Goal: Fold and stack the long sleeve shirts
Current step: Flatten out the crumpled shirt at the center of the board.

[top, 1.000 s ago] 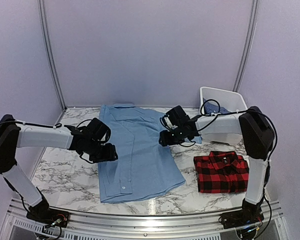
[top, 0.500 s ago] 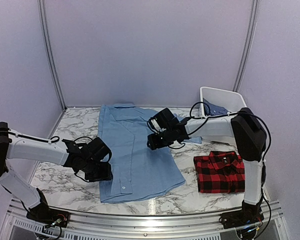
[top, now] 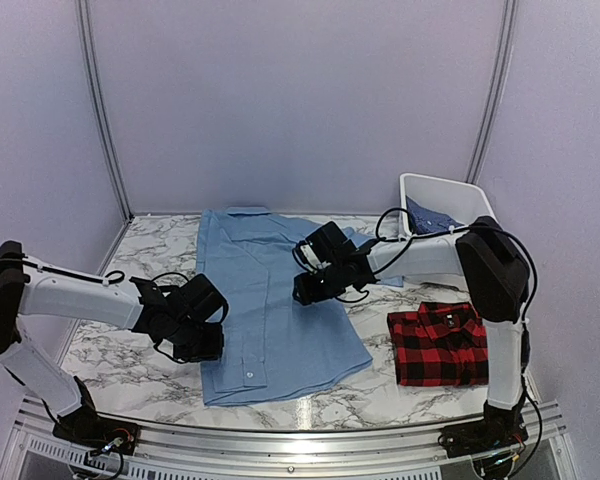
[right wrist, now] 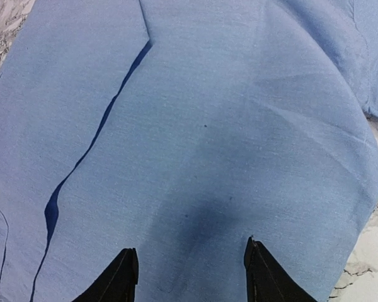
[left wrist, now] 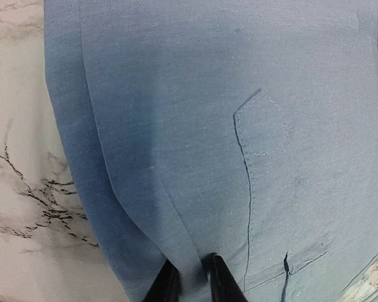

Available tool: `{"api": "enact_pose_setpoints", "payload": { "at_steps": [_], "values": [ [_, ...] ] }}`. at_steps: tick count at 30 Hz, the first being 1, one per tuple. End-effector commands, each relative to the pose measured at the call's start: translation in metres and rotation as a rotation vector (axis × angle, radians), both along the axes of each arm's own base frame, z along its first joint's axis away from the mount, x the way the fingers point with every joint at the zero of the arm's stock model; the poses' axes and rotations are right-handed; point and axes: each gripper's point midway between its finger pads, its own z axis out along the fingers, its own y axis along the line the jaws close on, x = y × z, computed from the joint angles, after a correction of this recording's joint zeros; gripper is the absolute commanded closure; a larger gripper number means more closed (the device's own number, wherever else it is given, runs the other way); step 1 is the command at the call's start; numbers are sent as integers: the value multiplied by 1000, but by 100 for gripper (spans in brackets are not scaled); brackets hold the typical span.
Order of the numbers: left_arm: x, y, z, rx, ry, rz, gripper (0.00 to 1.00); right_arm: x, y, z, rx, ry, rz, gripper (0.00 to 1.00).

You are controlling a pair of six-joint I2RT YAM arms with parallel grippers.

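The light blue shirt (top: 270, 300) lies spread flat in the middle of the table, collar at the back. My left gripper (top: 206, 345) is at its left edge, closing on a pinched fold of the light blue cloth (left wrist: 195, 264). My right gripper (top: 308, 288) hovers open over the shirt's right half, its fingers (right wrist: 123, 277) spread above flat cloth (right wrist: 208, 157). The red-and-black plaid shirt (top: 443, 343) lies folded at the right. The darker blue patterned shirt (top: 430, 216) sits in the bin.
A white plastic bin (top: 442, 196) stands at the back right corner. Marble table top (top: 120, 350) shows left of the shirt and near the front edge. Purple walls close in the back and both sides.
My left gripper moved toward the front along the shirt's left edge and is closing on it. My right gripper moved left, from the shirt's right edge over its right half.
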Motion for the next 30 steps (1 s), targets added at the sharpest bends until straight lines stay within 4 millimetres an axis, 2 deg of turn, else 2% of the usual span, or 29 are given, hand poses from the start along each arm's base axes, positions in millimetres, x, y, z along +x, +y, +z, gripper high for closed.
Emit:
{"api": "enact_pose_setpoints", "payload": {
  "at_steps": [1,3,11,13,16,20,26,30],
  "values": [
    [10,-1,14,15,-52,14,87,-4,5,-6,10,5,11,47],
    [14,2,20,23,-77,29,91,-6,4,-9,7,10,12,47],
    [26,18,54,60,-175,77,94,-10,1,-23,-14,29,14,47],
    [32,29,64,84,-207,110,99,-11,0,-26,-20,34,15,47],
    [44,51,83,100,-261,179,100,-12,-2,-28,-24,34,15,47],
    [68,97,116,124,-339,305,100,-14,-4,-32,-33,39,18,47],
    [99,185,168,220,-444,501,100,-17,-6,-39,-43,48,25,47],
    [114,245,191,302,-470,640,100,-17,-6,-42,-44,52,29,47]
  ]
}}
